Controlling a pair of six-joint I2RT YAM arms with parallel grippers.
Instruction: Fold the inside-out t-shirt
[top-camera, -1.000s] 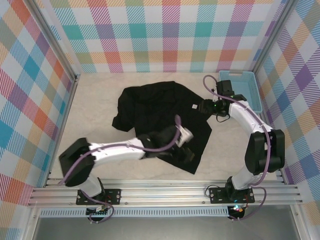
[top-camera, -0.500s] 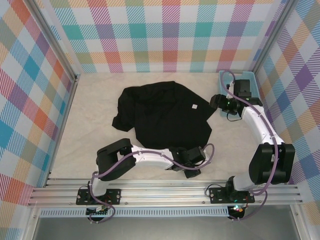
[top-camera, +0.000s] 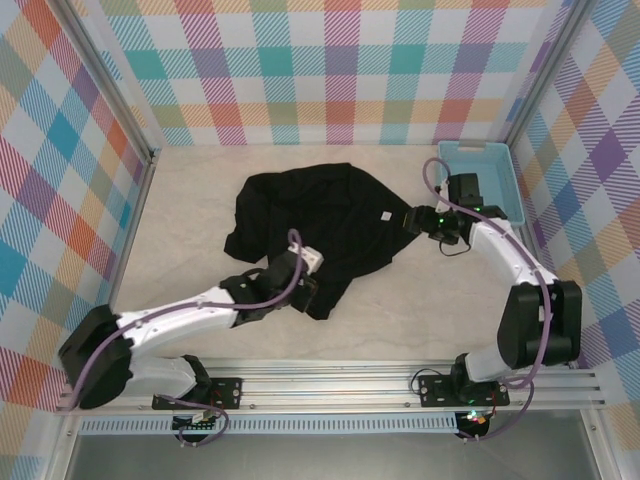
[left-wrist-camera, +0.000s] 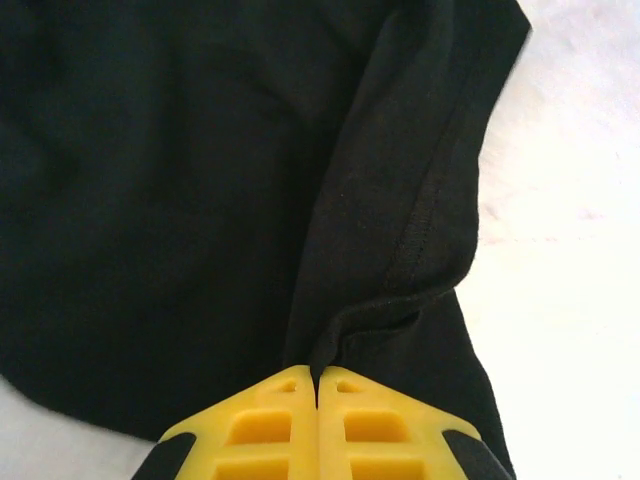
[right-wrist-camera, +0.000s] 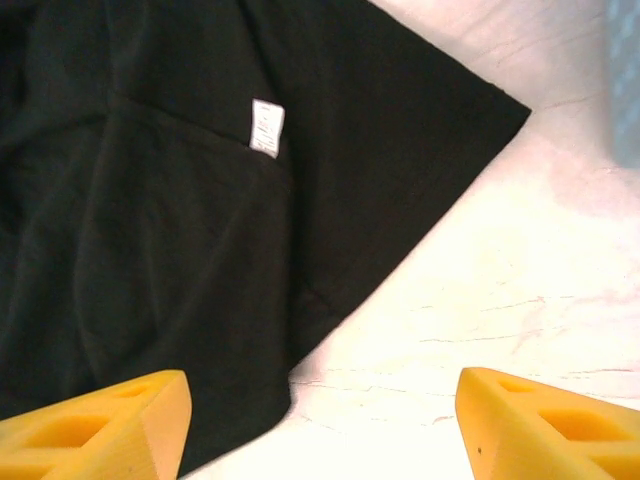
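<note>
Top view: black t-shirt (top-camera: 320, 220) lies rumpled mid-desk (top-camera: 190, 200), lowest corner pointing to 6 o'clock. On that low edge sits left tool (top-camera: 312, 292). At the shirt's 3 o'clock edge is right tool (top-camera: 408, 220), w/ light-blue basket (top-camera: 480, 150) just behind it in the far-right corner. Bare desk all round the cloth, widest at 9 and 5 o'clock.

Left wrist cam gives what the top view can't: yellow fingers (left-wrist-camera: 260, 425) pressed tight together, clamped on a pinched fold of the shirt next to the stitched hem (left-wrist-camera: 425, 215). The cloth edge runs off toward 1 o'clock, pale desk on the right.

Right wrist cam: tool gapes wide, nothing in it, fingers apart above the shirt edge & bare desk. Small white label (right-wrist-camera: 265, 128) sits at 11 o'clock on the cloth, and the sleeve corner (right-wrist-camera: 505, 105) points to 2 o'clock.
</note>
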